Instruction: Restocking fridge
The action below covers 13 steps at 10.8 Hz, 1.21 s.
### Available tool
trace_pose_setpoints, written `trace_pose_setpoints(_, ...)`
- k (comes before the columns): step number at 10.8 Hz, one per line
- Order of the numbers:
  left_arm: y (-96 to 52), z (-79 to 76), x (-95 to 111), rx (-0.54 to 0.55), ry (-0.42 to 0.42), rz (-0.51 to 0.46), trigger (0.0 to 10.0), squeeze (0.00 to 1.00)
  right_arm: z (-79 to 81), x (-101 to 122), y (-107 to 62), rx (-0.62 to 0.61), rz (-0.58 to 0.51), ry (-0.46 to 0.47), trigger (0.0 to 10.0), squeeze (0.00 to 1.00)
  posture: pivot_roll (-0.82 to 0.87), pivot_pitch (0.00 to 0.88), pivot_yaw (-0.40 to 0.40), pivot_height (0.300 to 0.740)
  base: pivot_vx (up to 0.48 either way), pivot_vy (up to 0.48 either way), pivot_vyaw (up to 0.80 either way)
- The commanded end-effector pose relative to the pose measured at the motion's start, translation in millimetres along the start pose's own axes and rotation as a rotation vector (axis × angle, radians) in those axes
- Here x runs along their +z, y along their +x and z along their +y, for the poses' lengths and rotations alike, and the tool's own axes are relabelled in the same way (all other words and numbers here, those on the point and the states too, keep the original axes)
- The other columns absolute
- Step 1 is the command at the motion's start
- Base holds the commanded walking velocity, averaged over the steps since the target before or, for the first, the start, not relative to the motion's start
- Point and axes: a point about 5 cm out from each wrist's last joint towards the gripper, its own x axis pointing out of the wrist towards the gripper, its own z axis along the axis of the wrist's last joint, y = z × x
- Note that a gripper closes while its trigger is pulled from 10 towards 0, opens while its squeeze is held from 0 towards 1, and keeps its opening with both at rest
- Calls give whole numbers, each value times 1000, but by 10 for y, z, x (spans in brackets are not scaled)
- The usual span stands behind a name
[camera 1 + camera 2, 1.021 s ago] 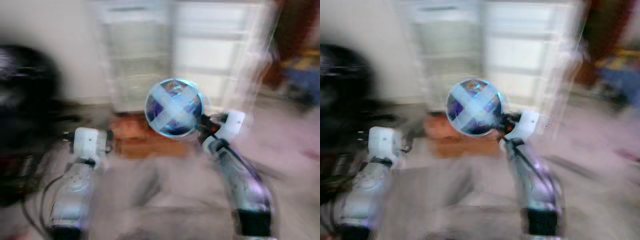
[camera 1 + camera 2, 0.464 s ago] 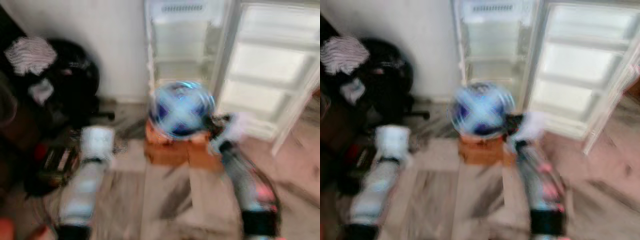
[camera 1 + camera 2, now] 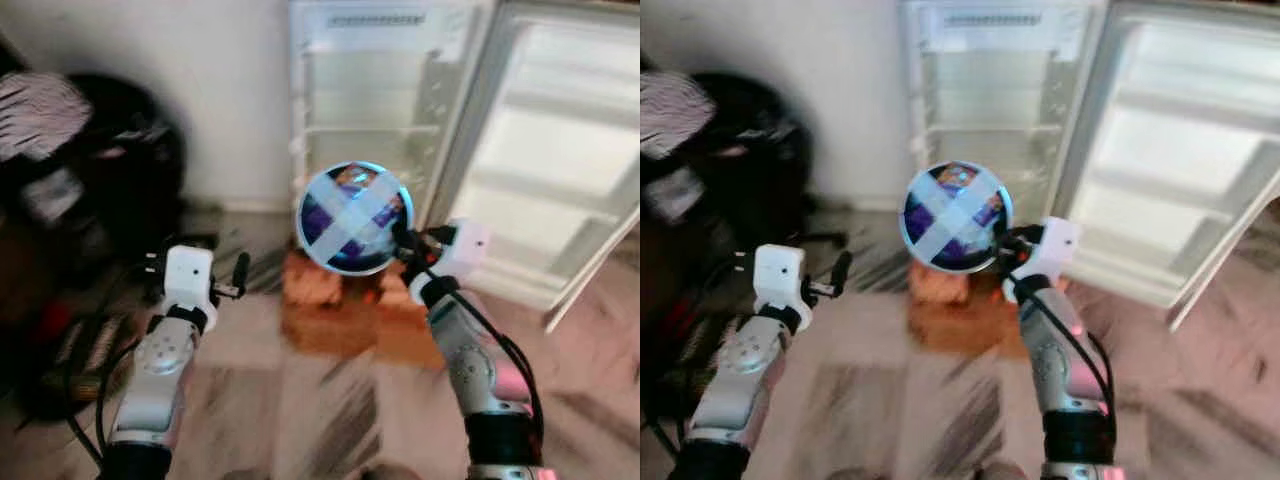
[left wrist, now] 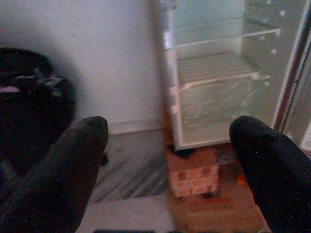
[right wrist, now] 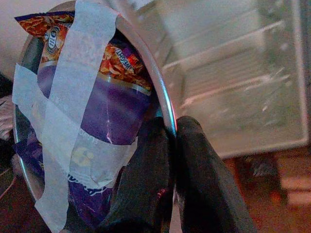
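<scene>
The right hand [image 3: 403, 243] sits just right of centre in the left eye view, its two black fingers [image 5: 146, 179] pinched tight on the rim of a round metal bowl [image 3: 354, 218]. The bowl is held up on edge at frame centre, in front of the open fridge [image 3: 365, 100]. The right wrist view shows what the head views blur: a purple and orange snack packet [image 5: 99, 104] lies inside the bowl, strapped in by a cross of pale tape [image 5: 63, 121], and one finger is inside the rim, the other outside.

The left hand [image 3: 232, 280] is at the lower left of centre, holding nothing. In the left wrist view its fingers [image 4: 58, 170] stand wide apart at the lower corners, and between them the fridge's wire shelf [image 4: 221, 68] and lower compartment show bare.

The fridge fills the upper middle of the left eye view, its door [image 3: 545, 170] swung open toward the upper right. Below the bowl, a stack of bricks [image 3: 345, 300] lies on the floor [image 3: 300, 400] at the fridge's foot. A dark heap of things [image 3: 90, 180] fills the upper left against the white wall [image 3: 220, 90]. The striped floor between the two arms, in the lower middle, lies open.
</scene>
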Motion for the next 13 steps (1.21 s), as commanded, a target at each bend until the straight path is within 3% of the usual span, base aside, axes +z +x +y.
trace_pose_setpoints(1,11,11,49,-4,23,-19,10000,0,6,82,32,-7,-36,-9,10000,0,27,0,2,740,439,0,0)
trace_pose_setpoints(7,14,4,45,-2,30,-21,10000,0,-45,57,37,-30,-27,-35,10000,0,36,0,-5,740,439,0,0)
trace_pose_setpoints(8,8,17,36,19,-12,-16,10000,0,-54,50,39,-32,-26,-36,10000,0,36,0,-5,740,420,0,0)
trace_pose_setpoints(13,-10,-79,87,-61,-36,-44,10000,0,-37,9,48,-30,-11,-43,10000,0,41,0,-13,740,366,268,0)
